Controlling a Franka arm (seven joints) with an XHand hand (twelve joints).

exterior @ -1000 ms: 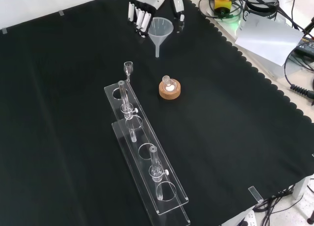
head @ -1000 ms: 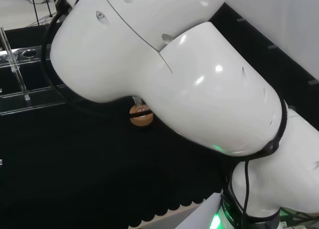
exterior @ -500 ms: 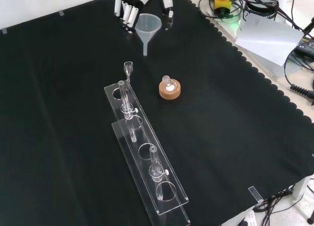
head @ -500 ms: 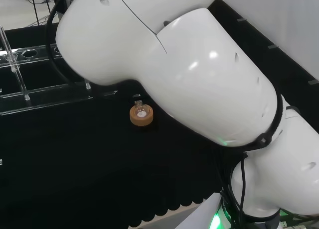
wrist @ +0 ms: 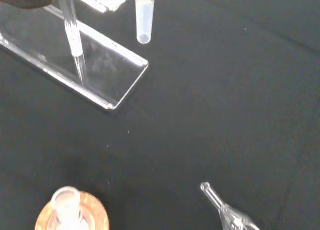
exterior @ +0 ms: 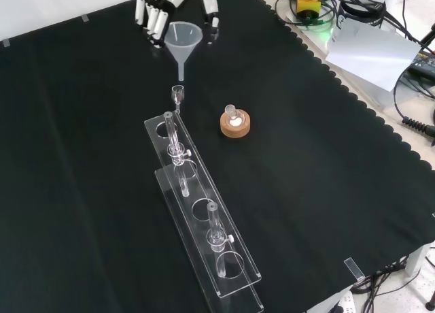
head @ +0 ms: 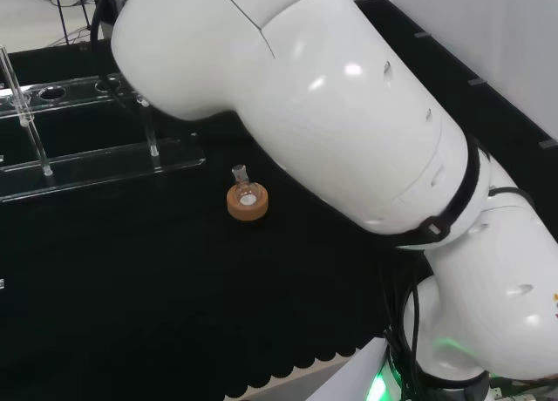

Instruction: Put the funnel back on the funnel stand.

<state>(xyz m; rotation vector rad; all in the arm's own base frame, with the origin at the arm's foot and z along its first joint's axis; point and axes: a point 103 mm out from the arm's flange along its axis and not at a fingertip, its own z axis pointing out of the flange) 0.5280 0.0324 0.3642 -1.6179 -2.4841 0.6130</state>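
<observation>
In your front view the hand [exterior: 163,3] is near the top edge, its fingers and thumb curled around the rim of the funnel [exterior: 183,41], which hangs upright in the air with its spout pointing down. The spout tip sits just above the far end of the clear rack [exterior: 204,224], close to a small glass piece [exterior: 178,94] there. To the right of that end, a small flask rests on a cork ring [exterior: 235,125] on the black cloth [exterior: 326,190], apart from the rack.

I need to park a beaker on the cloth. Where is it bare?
In the front view, bare cloth lies right of the cork ring out to the scalloped edge, and left of the clear rack. It is crowded between the rack's top end, the ring and the held funnel.
</observation>
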